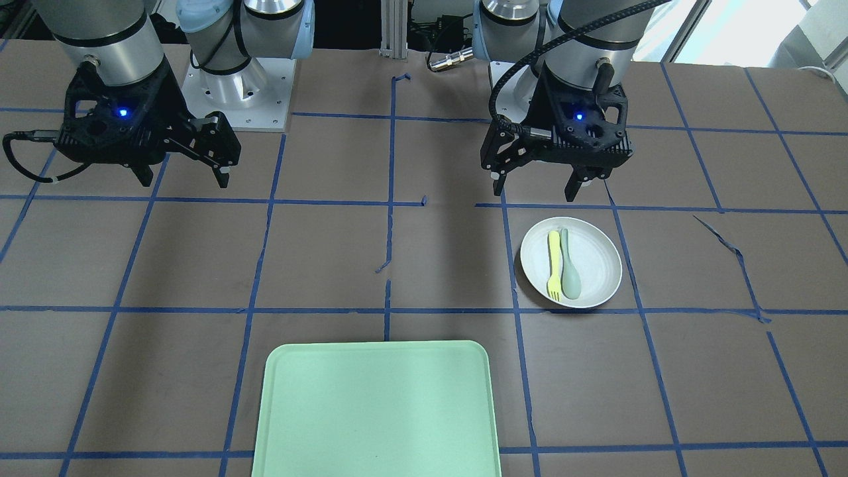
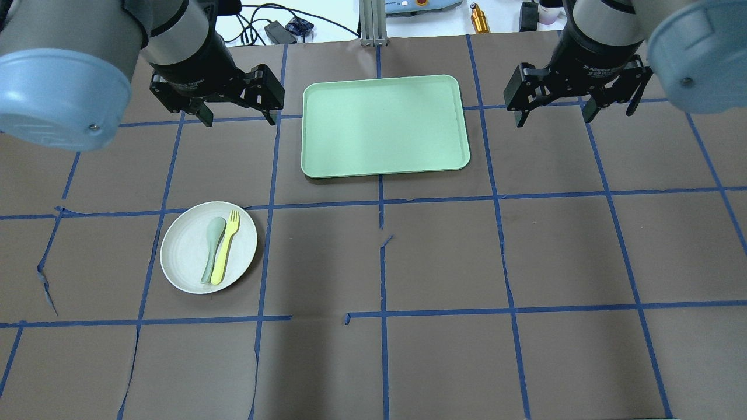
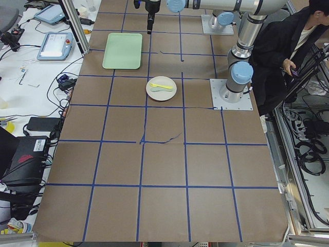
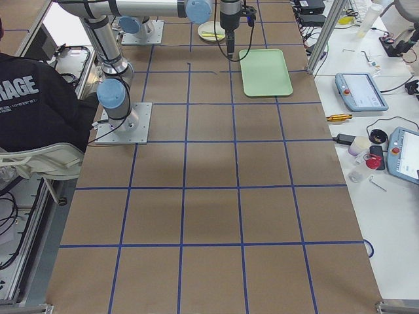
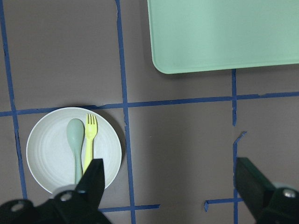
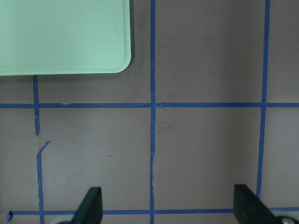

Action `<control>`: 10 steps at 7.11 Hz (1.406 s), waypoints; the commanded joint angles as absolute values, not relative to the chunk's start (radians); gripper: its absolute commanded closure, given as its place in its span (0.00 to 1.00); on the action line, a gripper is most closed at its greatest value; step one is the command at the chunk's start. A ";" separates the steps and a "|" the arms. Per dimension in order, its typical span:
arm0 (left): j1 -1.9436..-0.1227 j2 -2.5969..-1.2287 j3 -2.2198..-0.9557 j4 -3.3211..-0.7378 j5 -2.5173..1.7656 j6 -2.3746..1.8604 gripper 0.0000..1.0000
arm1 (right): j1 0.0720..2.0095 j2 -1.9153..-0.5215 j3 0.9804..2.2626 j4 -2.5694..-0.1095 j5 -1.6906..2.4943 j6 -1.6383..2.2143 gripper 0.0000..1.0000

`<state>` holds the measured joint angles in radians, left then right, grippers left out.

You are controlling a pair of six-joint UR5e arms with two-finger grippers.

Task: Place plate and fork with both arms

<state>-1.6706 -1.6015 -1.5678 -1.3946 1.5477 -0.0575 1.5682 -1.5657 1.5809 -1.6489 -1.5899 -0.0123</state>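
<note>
The round off-white plate [image 2: 184, 251] lies on the table on my left side and also shows in the front view [image 1: 599, 258] and the left wrist view [image 5: 46, 154]. On it lie the pale-yellow fork [image 2: 226, 247] [image 1: 553, 265] [image 5: 88, 144] and, touching it, a grey-green spoon [image 2: 212, 248]. My left gripper [image 2: 239, 121] [image 1: 532, 195] [image 5: 169, 172] is open and empty, held above the table beside the plate. My right gripper [image 2: 553, 119] [image 1: 185, 182] [image 6: 168, 196] is open and empty above bare table on the right.
A large mint-green tray [image 2: 385, 125] [image 1: 377, 411] lies at the far middle of the table, between the two grippers; its corners show in both wrist views [image 5: 224, 32] [image 6: 60, 32]. Blue tape lines grid the brown table cover. A person sits beside the robot's base [image 3: 288, 46].
</note>
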 commanded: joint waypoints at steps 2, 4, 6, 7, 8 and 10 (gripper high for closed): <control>-1.671 -1.601 -1.568 -1.397 1.548 -0.055 0.00 | 1.569 -1.566 1.582 -1.649 -1.594 -0.009 0.00; -1.671 -1.601 -1.568 -1.401 1.548 -0.054 0.00 | 1.569 -1.566 1.582 -1.649 -1.595 -0.009 0.00; -1.671 -1.601 -1.568 -1.401 1.548 -0.054 0.00 | 1.569 -1.565 1.583 -1.649 -1.595 -0.009 0.00; -1.671 -1.601 -1.568 -1.401 1.548 -0.054 0.00 | 1.569 -1.565 1.583 -1.649 -1.595 -0.009 0.00; -1.661 -1.609 -1.571 -1.405 1.552 -0.052 0.00 | 1.569 -1.565 1.583 -1.649 -1.597 -0.009 0.00; -1.535 -1.621 -1.671 -1.388 1.623 -0.017 0.00 | 1.569 -1.565 1.585 -1.649 -1.589 -0.011 0.00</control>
<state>-1.6159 -1.6154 -1.6062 -1.4007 1.5950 -0.0409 1.5689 -1.5647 1.5841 -1.6490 -1.5936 -0.0095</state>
